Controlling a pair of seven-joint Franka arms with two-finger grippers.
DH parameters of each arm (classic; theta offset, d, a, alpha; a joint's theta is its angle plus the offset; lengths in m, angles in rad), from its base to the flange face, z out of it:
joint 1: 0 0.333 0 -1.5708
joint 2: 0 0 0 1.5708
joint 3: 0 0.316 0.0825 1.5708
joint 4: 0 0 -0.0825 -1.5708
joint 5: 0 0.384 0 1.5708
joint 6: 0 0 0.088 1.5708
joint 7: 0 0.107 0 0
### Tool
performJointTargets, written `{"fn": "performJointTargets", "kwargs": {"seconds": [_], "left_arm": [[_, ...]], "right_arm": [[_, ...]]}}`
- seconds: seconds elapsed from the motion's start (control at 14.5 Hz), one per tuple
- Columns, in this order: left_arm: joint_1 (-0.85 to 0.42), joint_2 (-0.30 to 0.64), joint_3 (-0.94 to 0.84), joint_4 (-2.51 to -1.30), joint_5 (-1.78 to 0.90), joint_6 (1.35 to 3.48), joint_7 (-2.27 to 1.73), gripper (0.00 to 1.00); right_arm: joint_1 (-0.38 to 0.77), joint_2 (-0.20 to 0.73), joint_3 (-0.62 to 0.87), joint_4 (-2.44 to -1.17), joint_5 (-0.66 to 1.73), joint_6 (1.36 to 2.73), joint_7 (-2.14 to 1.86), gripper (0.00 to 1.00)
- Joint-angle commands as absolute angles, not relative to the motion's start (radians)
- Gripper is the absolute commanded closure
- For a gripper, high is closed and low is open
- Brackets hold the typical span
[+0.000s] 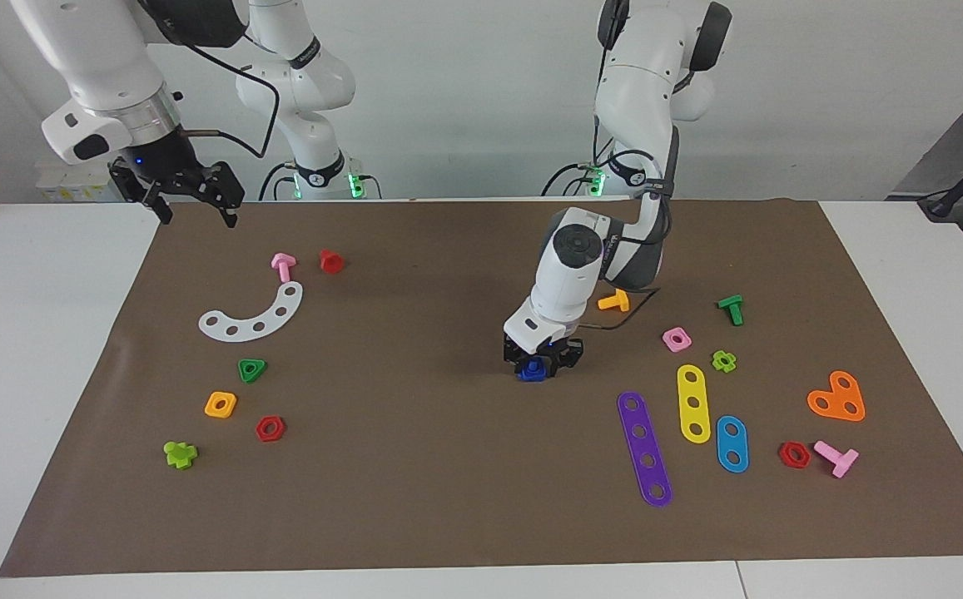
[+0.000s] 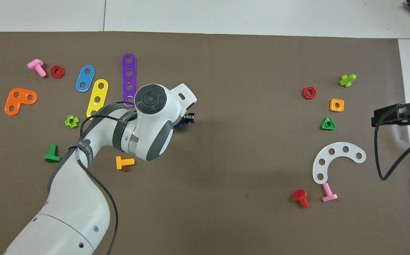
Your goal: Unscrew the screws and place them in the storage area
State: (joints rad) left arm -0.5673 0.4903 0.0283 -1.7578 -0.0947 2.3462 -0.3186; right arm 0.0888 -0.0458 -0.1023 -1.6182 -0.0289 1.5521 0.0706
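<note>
We see the left gripper (image 1: 536, 363) low over the middle of the brown mat (image 1: 448, 499), set down around the blue screw (image 1: 533, 372). Its jaws flank the screw closely on both sides; we cannot tell whether they press on it yet. The screw sits on the mat with its stem upright and its broad blue base flat against the mat, so its long axis runs vertical. In the overhead view the arm covers nearly all of it. It lies well apart from the storage area, the patch toward the right arm's end holding the white curved strip (image 1: 255, 317), green triangle nut (image 1: 252, 369) and orange square nut (image 1: 220, 404). The right gripper (image 1: 190, 193) waits raised over the mat's edge, jaws apart and empty.
</note>
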Motion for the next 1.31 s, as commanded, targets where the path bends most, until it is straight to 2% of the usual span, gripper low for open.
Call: {"fn": "performJointTargets", "kwargs": {"seconds": [0.0,0.14,0.21,0.55,0.83,1.03,1.24], "left_arm": [[-0.580,0.472,0.043,-1.763,-0.098,2.344,-0.322,0.26],[-0.580,0.472,0.043,-1.756,-0.098,2.342,-0.324,0.18],[-0.580,0.472,0.043,-1.755,-0.100,2.339,-0.324,0.18],[-0.580,0.472,0.043,-1.752,-0.100,2.326,-0.325,0.29],[-0.580,0.471,0.043,-1.749,-0.103,2.310,-0.325,0.50],[-0.575,0.471,0.043,-1.732,-0.109,2.283,-0.327,0.78],[-0.572,0.472,0.043,-1.717,-0.123,2.266,-0.328,0.91]], "right_arm": [[0.084,-0.060,-0.095,-1.624,-0.041,1.542,0.048,0.00],[0.083,-0.060,-0.095,-1.624,-0.041,1.542,0.048,0.00],[0.084,-0.060,-0.095,-1.624,-0.040,1.542,0.048,0.00],[0.083,-0.060,-0.095,-1.625,-0.040,1.542,0.048,0.00],[0.083,-0.060,-0.095,-1.624,-0.040,1.542,0.048,0.00],[0.084,-0.060,-0.095,-1.626,-0.041,1.542,0.048,0.00],[0.084,-0.060,-0.095,-1.624,-0.040,1.542,0.048,0.00]]}}
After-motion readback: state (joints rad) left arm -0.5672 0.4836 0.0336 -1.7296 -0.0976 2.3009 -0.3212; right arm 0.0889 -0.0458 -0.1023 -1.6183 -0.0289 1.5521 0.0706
